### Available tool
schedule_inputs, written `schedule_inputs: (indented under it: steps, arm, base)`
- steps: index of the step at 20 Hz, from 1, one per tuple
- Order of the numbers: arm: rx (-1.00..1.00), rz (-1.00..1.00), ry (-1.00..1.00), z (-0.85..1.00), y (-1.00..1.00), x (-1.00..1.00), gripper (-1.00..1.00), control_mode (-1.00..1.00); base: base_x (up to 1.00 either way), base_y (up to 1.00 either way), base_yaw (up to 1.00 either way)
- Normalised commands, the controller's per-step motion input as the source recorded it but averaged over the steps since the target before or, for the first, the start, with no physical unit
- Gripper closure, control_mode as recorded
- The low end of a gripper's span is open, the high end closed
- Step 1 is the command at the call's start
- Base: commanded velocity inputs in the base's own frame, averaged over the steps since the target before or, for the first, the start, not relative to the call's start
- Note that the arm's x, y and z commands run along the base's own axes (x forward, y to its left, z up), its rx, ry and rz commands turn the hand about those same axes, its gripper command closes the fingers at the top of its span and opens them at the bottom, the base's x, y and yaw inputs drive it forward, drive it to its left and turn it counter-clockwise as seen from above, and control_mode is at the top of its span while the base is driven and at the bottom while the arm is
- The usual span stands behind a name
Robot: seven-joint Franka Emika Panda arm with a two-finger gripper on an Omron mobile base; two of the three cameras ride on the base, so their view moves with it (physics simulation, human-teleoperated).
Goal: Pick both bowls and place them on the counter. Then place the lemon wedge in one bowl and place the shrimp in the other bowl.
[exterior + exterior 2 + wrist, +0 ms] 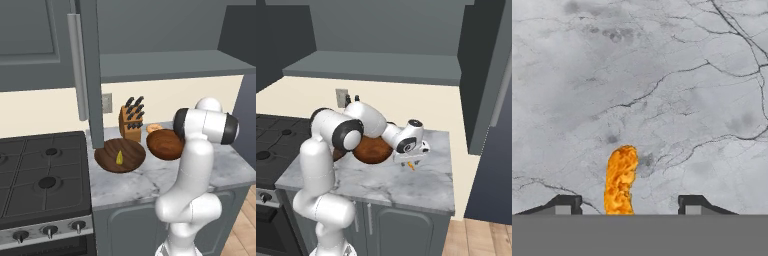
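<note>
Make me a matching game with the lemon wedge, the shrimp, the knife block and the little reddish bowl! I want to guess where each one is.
Things:
1. lemon wedge
2. shrimp
3. knife block
4. small reddish-brown bowl

Places:
A. at the back of the counter, near the wall
B. between the fingertips of the gripper
C. inside the wide dark brown bowl
D. on the counter, right of the wide bowl, with nothing visible in it

Pairs: 1-C, 2-B, 3-A, 4-D

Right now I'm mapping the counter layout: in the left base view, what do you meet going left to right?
Gas stove → wide dark bowl holding the lemon wedge → reddish-brown bowl → robot arm.
</note>
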Motion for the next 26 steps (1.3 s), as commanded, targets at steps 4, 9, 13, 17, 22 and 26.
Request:
schedule_inputs:
  steps: [4,9,13,17,22,26]
  arm:
    - [0.0,0.03,0.0,-0.36,-0.01,-0.09,1.0,-1.0]
    - [0.0,0.04,0.0,-0.35,0.0,-0.17,1.0,-1.0]
    - [0.0,0.04,0.0,-0.25,0.11,-0.26,1.0,-1.0]
    - [0.0,0.03,0.0,-0.12,0.08,-0.26,1.0,-1.0]
    - [0.0,0.06,0.0,0.18,0.02,-0.36,1.0,-1.0]
    - [0.0,0.05,0.0,0.22,0.07,-0.39,1.0,-1.0]
  base:
    - [0.0,0.0,0.0]
    - [0.0,0.0,0.0]
    - [0.0,0.0,0.0]
    - [0.0,0.0,0.0]
    - [0.0,0.0,0.0]
    - [0.0,0.0,0.0]
